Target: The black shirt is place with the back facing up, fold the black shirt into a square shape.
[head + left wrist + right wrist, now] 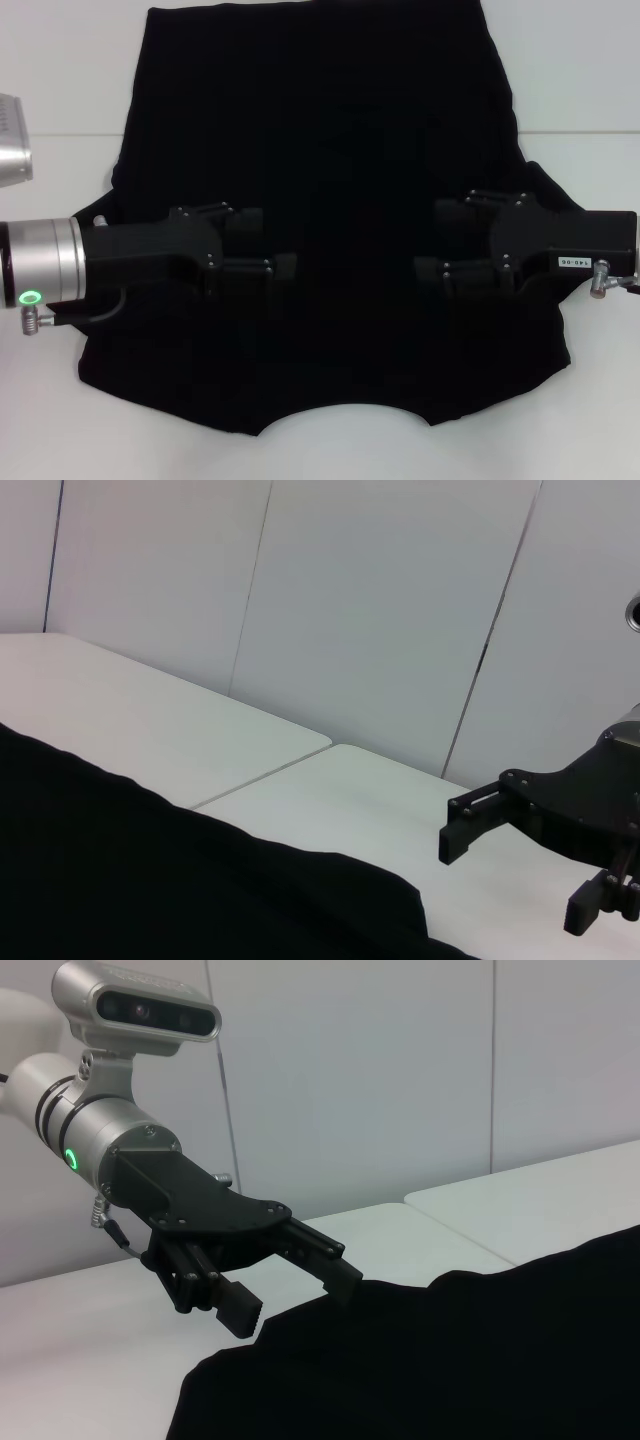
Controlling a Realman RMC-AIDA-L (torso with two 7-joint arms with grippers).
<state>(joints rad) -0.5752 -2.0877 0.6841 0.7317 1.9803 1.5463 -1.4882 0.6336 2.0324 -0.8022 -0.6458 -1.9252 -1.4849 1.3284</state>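
Note:
The black shirt (pixel 330 130) lies spread flat on the white table (pixel 60 100), with its curved neckline at the near edge and no lettering showing. My left gripper (pixel 265 243) reaches in from the left over the shirt's near half, open, nothing between its fingers. My right gripper (pixel 438 238) reaches in from the right at the same depth, also open and empty. The two point at each other across the shirt's middle. The right wrist view shows the left gripper (pixel 290 1295) open well above the shirt (pixel 450 1360). In the left wrist view the right gripper (pixel 520 880) is open beyond the shirt (pixel 150 880).
Bare white table surrounds the shirt on the left, right and near sides, with a seam (pixel 580 133) running across it. A silver housing (pixel 10 140) sits at the far left edge. Pale wall panels (pixel 380 610) stand behind the table.

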